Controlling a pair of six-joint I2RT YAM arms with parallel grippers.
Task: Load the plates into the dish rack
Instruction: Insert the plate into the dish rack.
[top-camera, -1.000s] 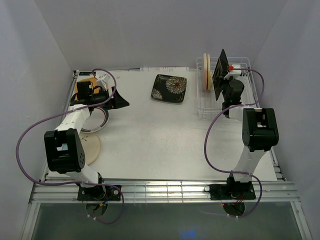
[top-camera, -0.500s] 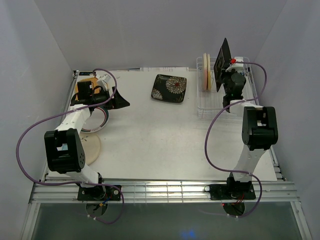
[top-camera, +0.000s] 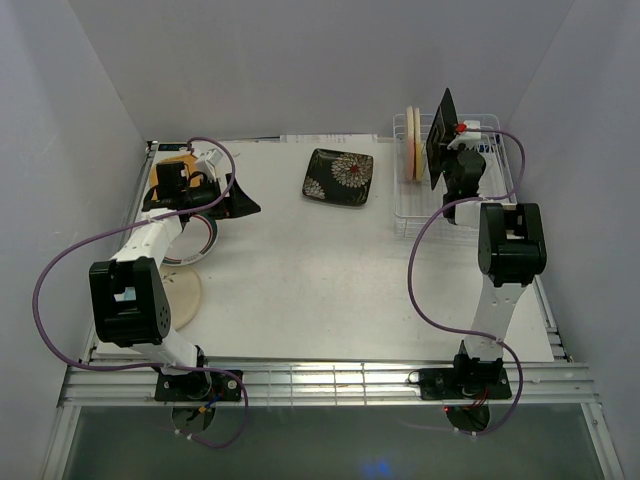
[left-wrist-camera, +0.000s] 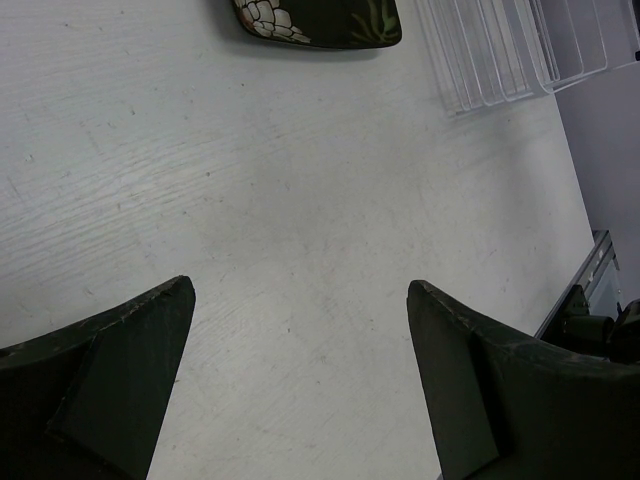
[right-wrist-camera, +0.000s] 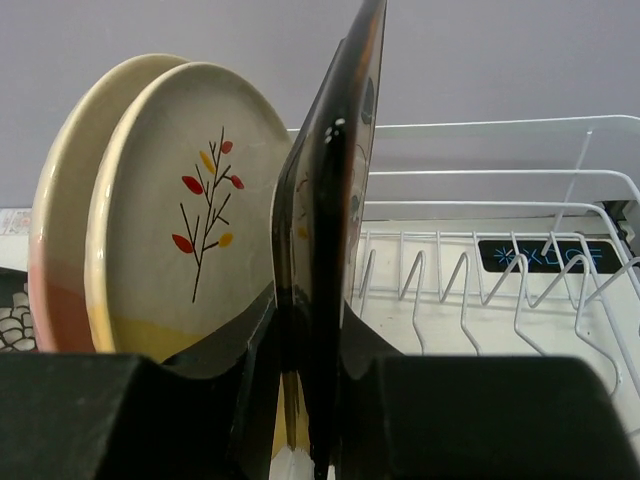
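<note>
right claw (top-camera: 452, 138) clamped on the held black plate (top-camera: 438, 140), which stands on edge and leans a little. in the right wrist view the claw (right-wrist-camera: 305, 345) pinches the plate's (right-wrist-camera: 330, 220) lower part from both sides, fingers (right-wrist-camera: 440, 420) dark and blurred at the bottom of the frame.

held black plate is over the dish rack (top-camera: 503, 130), at the rack's left end, just right of two round plates standing upright in the tines. nearer one: yellow-cream plate (right-wrist-camera: 190, 210) with a red-and-yellow leaf sprig. behind it: pink-cream plate (right-wrist-camera: 55, 230). black plate very near the yellow-cream one; touching or not, cannot tell. cannot tell whether its bottom edge is seated between tines. white tines (right-wrist-camera: 470, 275) to the plate's right hold nothing.

left claw (top-camera: 236, 200) at the far-left of the counter (top-camera: 320, 280). in the left wrist view the claw (left-wrist-camera: 298, 290) is spread wide with nothing between its fingers (left-wrist-camera: 120, 390), only bare counter below.

second black floral plate (top-camera: 339, 176) lies flat on the counter at the far middle, well apart from both claws; its edge shows in the left wrist view (left-wrist-camera: 320, 20), with a corner of the rack (left-wrist-camera: 500, 50).

left side, partly under the left arm: orange plate (top-camera: 183, 157), dark-rimmed round plate (top-camera: 200, 240), cream round plate (top-camera: 186, 297).
</note>
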